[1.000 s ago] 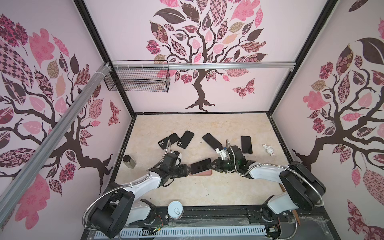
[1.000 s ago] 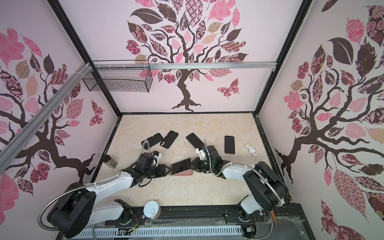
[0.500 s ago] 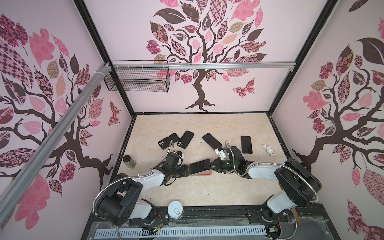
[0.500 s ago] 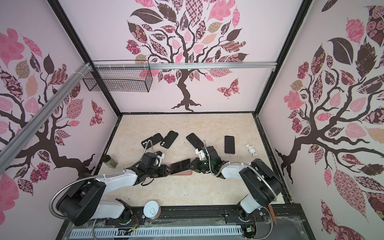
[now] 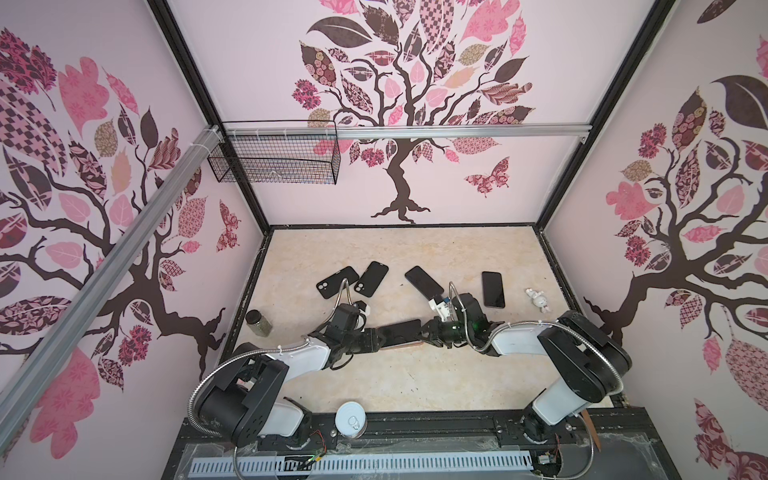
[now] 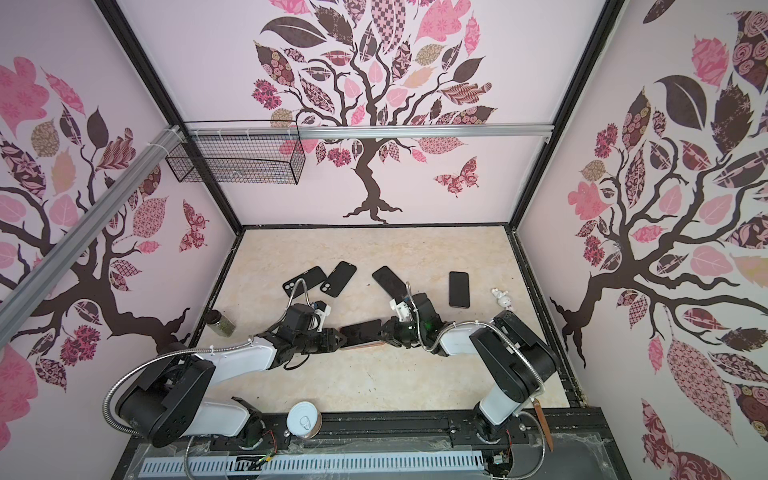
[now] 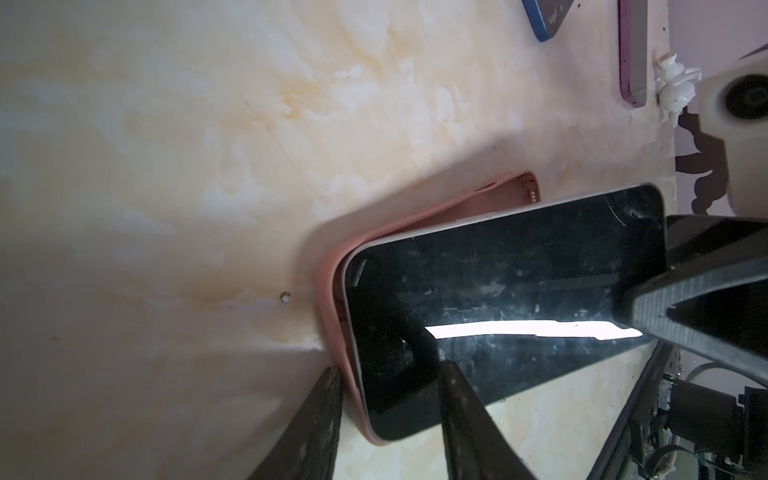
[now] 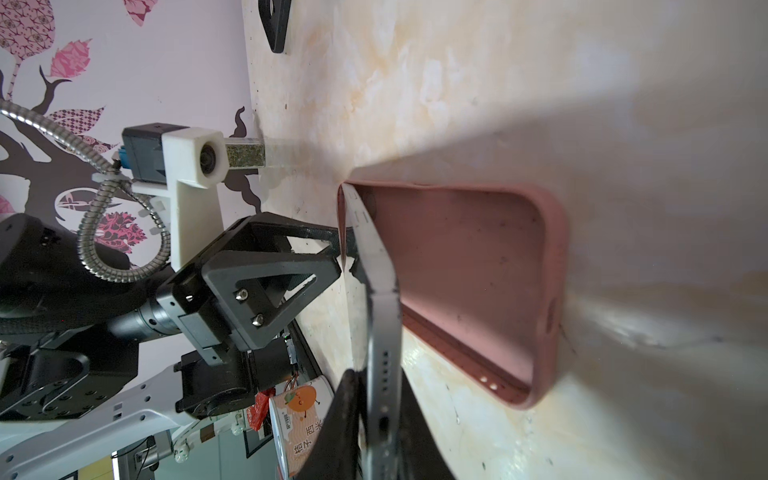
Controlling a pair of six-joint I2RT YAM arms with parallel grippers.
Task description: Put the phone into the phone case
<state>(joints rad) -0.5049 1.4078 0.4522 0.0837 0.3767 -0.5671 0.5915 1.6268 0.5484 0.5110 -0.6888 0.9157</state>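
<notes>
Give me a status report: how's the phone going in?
Right jaws shut on phone. Left jaws straddle case end, grip unclear. Phone tilted, one end in case, other end raised. Nothing blocking.

phone [image 5: 400,331]: tilted, one end in phone case [image 8: 469,282] | phone case: on table [image 5: 415,257]

Phone [image 7: 498,266] – glossy glass front w/ smudges, metal-look edge. Phone case [image 8: 469,266] matt, rubbery plastic. Tabletop [image 7: 166,145] – smooth, marble-look, slight sheen.
</notes>
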